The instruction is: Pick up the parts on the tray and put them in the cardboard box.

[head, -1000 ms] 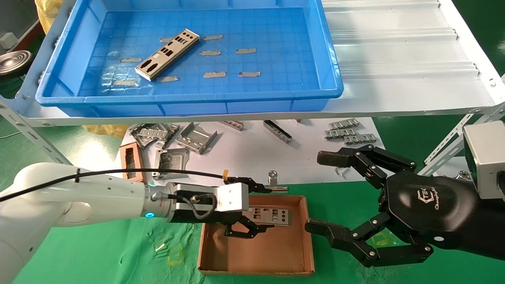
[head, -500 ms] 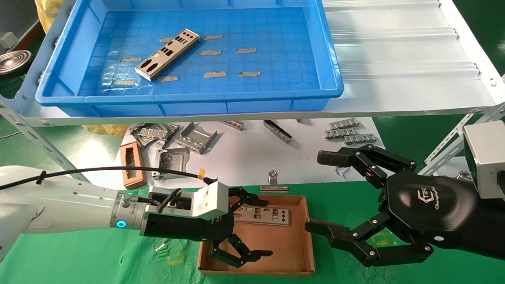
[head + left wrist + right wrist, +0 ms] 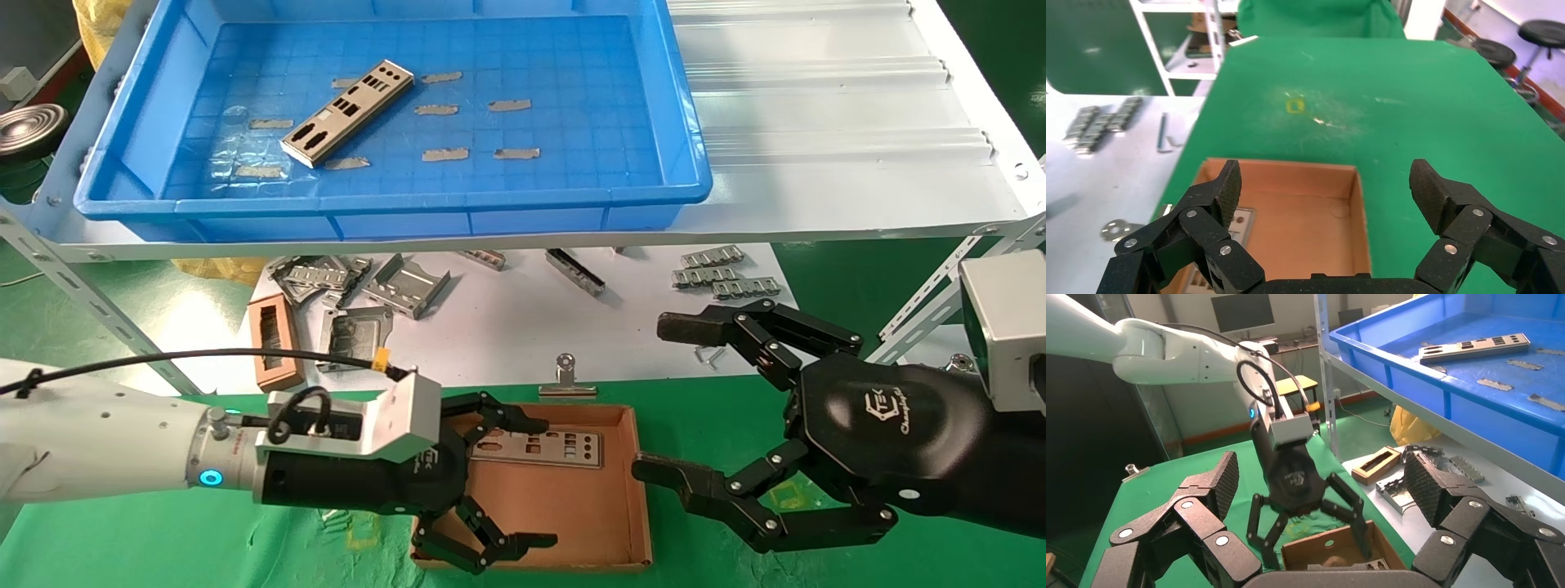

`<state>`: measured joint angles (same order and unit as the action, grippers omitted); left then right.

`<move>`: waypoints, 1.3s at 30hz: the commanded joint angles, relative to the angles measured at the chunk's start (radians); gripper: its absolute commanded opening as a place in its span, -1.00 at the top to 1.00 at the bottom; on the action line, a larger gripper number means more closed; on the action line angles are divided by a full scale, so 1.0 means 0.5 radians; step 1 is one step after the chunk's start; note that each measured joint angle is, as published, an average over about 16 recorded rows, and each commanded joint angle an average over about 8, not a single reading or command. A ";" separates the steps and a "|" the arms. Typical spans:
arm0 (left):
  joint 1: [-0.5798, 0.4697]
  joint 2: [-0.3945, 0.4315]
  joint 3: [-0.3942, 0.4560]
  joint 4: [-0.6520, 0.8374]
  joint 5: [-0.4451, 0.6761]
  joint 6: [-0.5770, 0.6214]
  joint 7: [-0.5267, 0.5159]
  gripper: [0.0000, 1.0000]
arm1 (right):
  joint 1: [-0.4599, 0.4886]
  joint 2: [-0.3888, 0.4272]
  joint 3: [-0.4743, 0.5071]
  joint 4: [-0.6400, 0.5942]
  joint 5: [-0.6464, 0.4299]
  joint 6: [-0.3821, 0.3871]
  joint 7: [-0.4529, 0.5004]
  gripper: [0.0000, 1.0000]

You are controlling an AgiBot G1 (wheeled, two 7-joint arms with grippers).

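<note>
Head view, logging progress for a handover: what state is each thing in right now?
Left claw: open, empty, over the cardboard box.
Right claw: open, empty, beside the box.
Cardboard box: open-topped, one plate inside.
Plate in box: lying flat by the far wall.
Plate in tray: lying flat, untouched.
Tray: on the white shelf, holding one plate and tape strips.

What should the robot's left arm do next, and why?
Probably lift the left gripper away from the cardboard box and pull it back to the left. Its jaws are open and empty, one part already lies flat in the box, and another part lies in the tray. The right gripper hangs open beside the box.
</note>
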<state>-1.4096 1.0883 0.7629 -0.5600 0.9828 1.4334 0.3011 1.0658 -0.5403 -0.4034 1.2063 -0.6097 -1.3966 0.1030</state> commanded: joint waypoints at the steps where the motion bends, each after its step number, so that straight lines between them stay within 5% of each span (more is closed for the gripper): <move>1: 0.026 -0.038 -0.038 -0.057 -0.020 0.005 -0.039 -1.00 | 0.000 0.000 0.000 0.000 0.000 0.000 0.000 -1.00; 39: 0.526 -0.749 -0.759 -1.138 -0.396 0.098 -0.768 -1.00 | 0.000 0.000 0.000 0.000 0.000 0.000 0.000 -1.00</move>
<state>-1.1464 0.7135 0.3833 -1.1288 0.7847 1.4823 -0.0828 1.0658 -0.5403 -0.4034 1.2063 -0.6097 -1.3966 0.1030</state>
